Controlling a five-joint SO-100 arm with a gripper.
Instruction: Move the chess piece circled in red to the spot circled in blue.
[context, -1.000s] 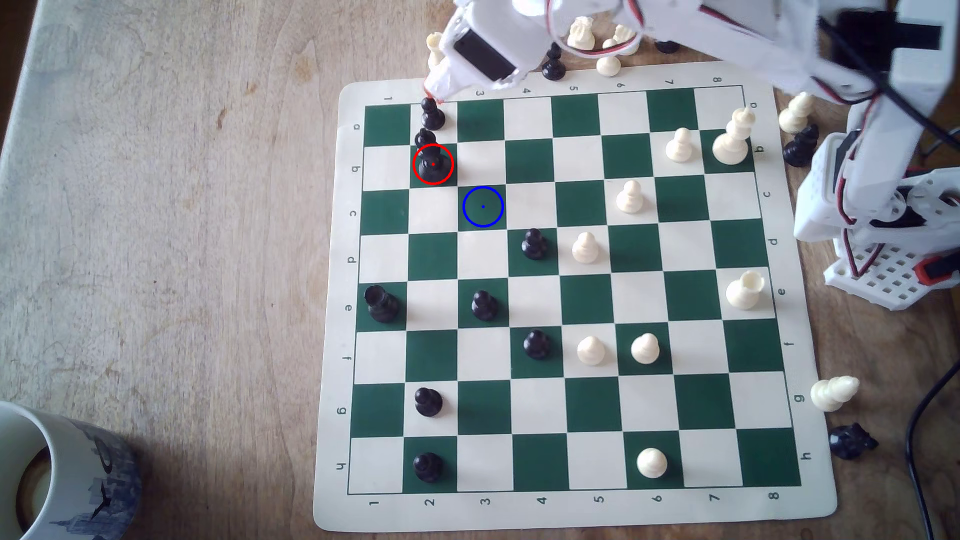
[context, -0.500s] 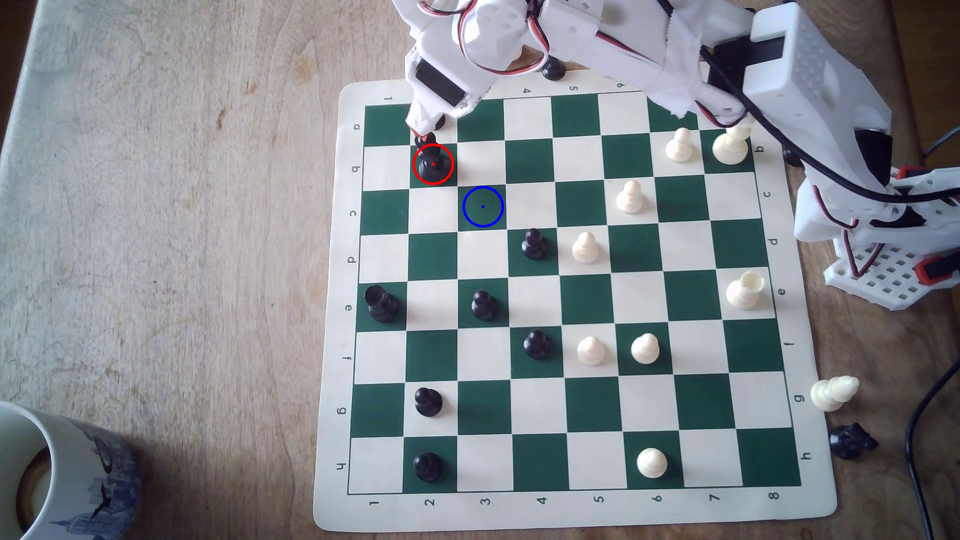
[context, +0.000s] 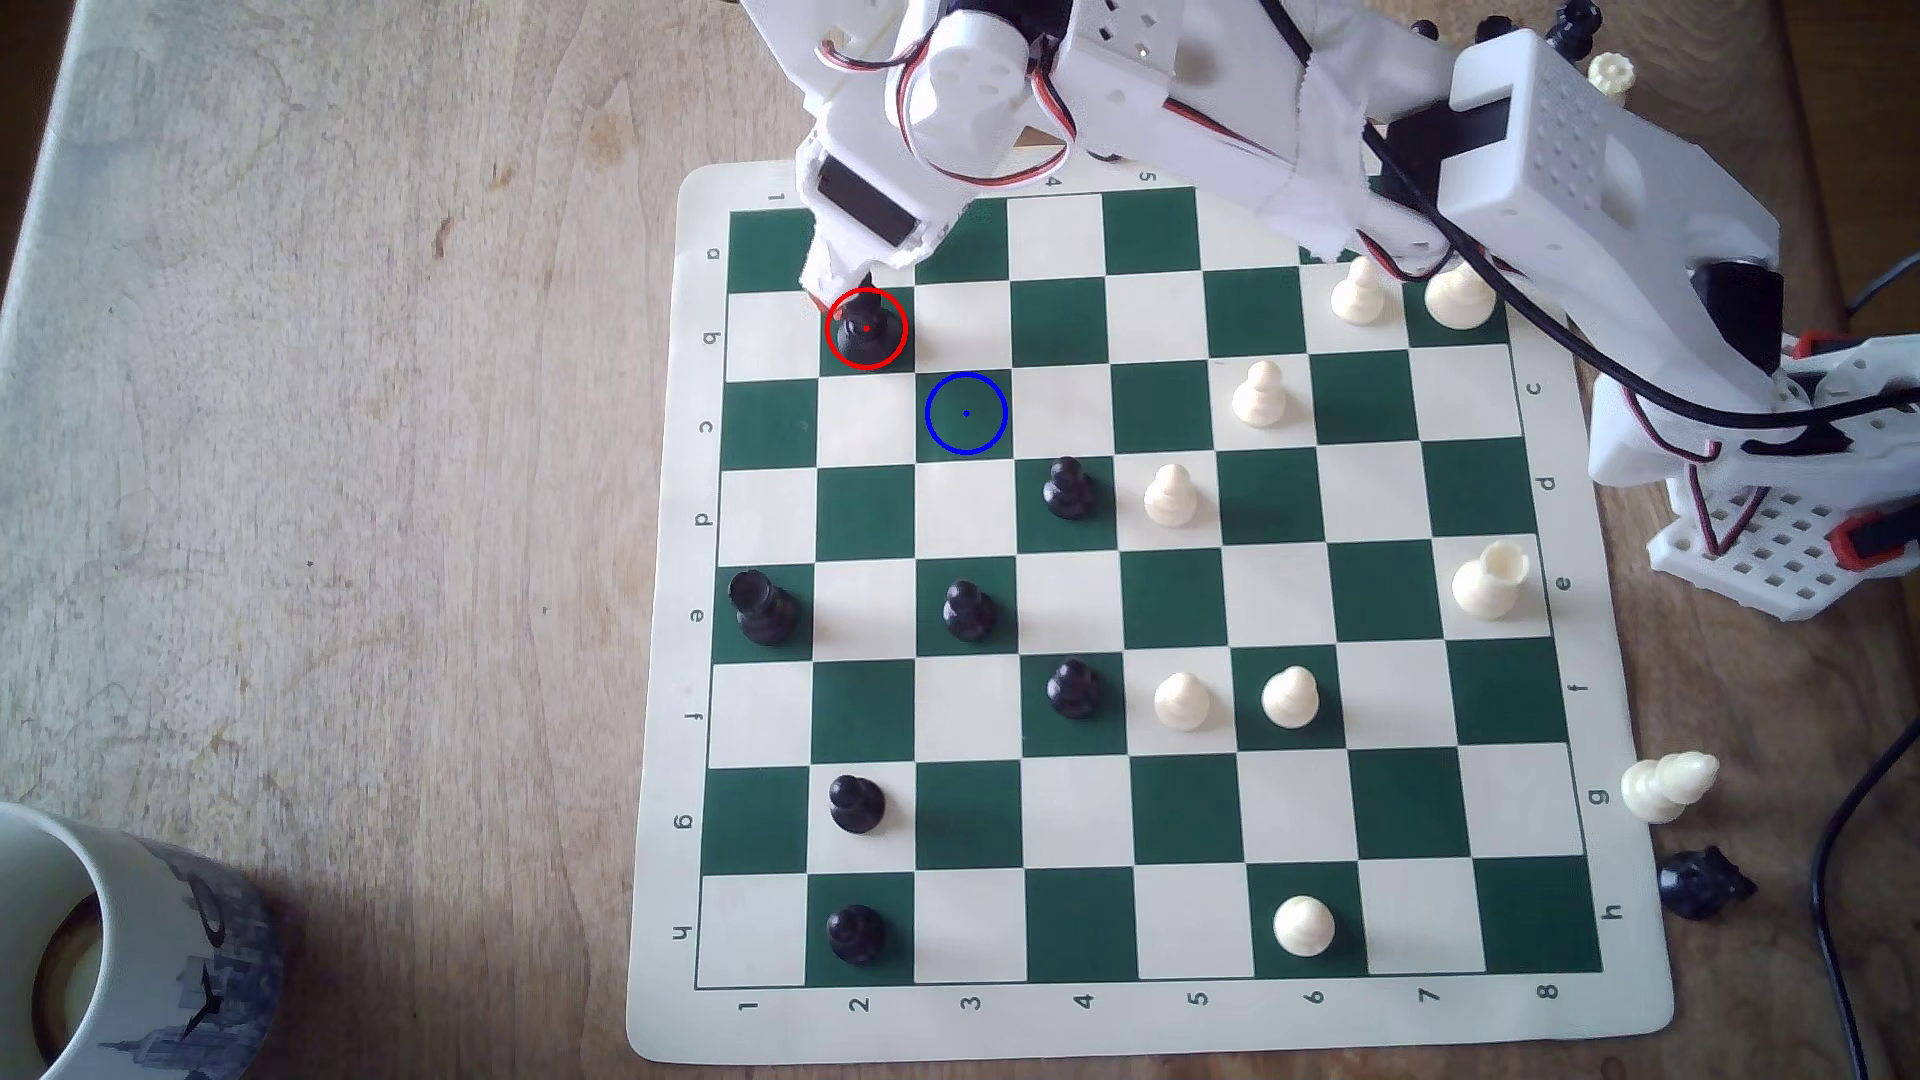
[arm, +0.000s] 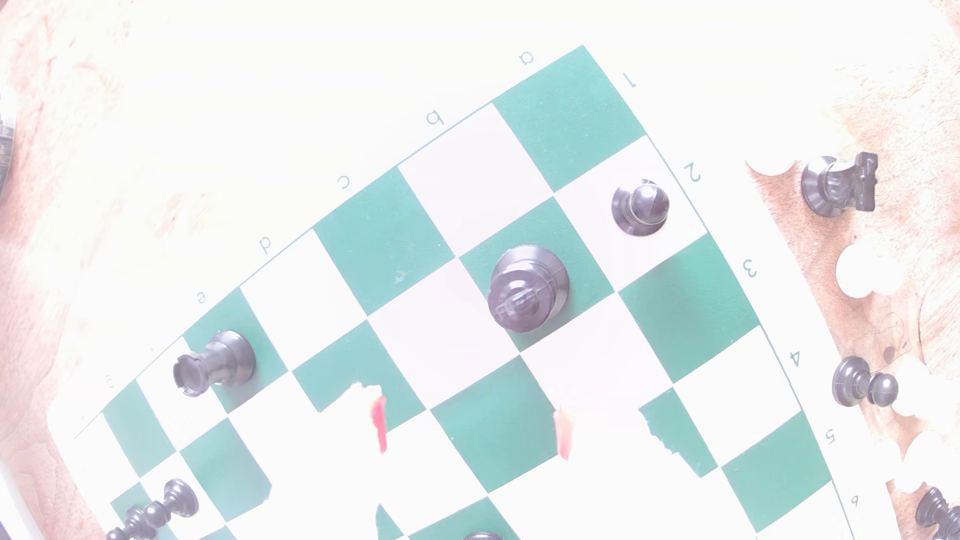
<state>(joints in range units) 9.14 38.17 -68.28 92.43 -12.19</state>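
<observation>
We note a mug (context: 125, 935) at the lower corner of the exterior view's left, standing on the tabletop (context: 343, 467); a brownish ring shows inside it, but we cannot tell what it holds. The chessboard (context: 665, 644) carries black and white pieces. The chess piece circled in red (context: 867, 328) stands upright on a green square in row b, column 2. The spot circled in blue (context: 966, 413) is the green square diagonally next to it, row c, column 3, bare.

The white arm (context: 1299, 135) reaches across the far edge of the board from the exterior view's right, wrist pitched steeply down. Its jaws (arm: 470, 428) stand parted, red-tipped fingertips (arm: 379, 423) apart with nothing between them. In the wrist view, overexposed, the circled piece (arm: 527, 296) sits ahead of the tips, not touched. A black pawn (arm: 640, 206) stands on the next square, a black rook (arm: 213, 361) well apart.
</observation>
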